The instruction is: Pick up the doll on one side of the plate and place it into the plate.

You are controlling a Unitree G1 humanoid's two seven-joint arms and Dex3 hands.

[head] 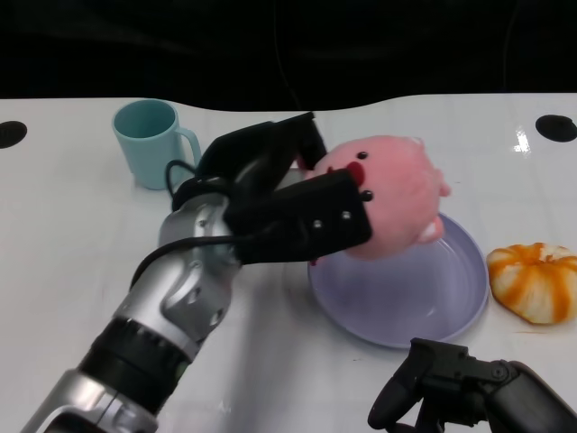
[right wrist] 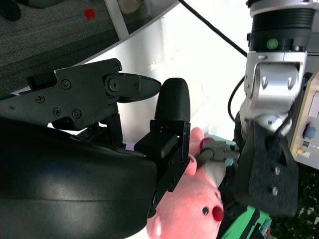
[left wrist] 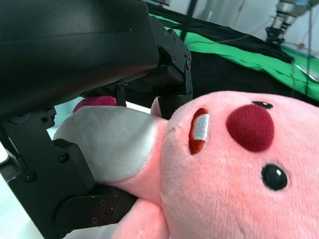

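My left hand (head: 288, 203) grips a pink plush doll (head: 397, 194) with black eyes and a red nose, holding it over the back left part of the lavender plate (head: 424, 302). The left wrist view shows the doll (left wrist: 234, 174) close up, its pale side pressed between my black fingers (left wrist: 55, 164). My right hand (head: 451, 388) hangs low at the front right, near the plate's front rim, holding nothing, its fingers closed. In the right wrist view, the doll (right wrist: 187, 214) and my left hand (right wrist: 266, 174) show beyond my right fingers (right wrist: 169, 129).
A teal mug (head: 149, 142) stands at the back left of the white table. An orange and white pumpkin toy (head: 536, 281) lies just right of the plate. Black round marks sit at the far left and right table edges.
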